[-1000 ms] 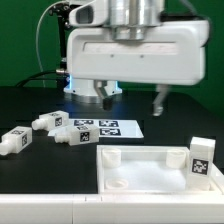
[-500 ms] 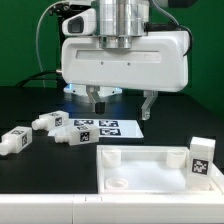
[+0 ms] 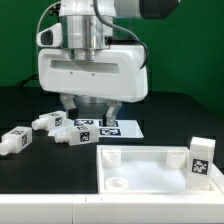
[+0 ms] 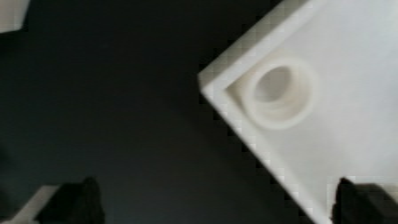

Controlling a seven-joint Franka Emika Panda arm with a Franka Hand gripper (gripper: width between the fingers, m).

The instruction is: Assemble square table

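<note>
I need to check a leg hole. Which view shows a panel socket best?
The wrist view: one corner socket sits close, large and unblocked. The exterior view shows the whole panel, but its front socket looks small and is seen at a low angle.

I note open black table (image 3: 45,170) between the three lying legs (image 3: 48,122) and the panel (image 3: 150,175): a gripper could pass there. The upright leg (image 3: 202,160) blocks the panel's corner at the exterior view's right. The corner socket (image 4: 276,95) is unobstructed, and the dark table beside it is free.
</note>
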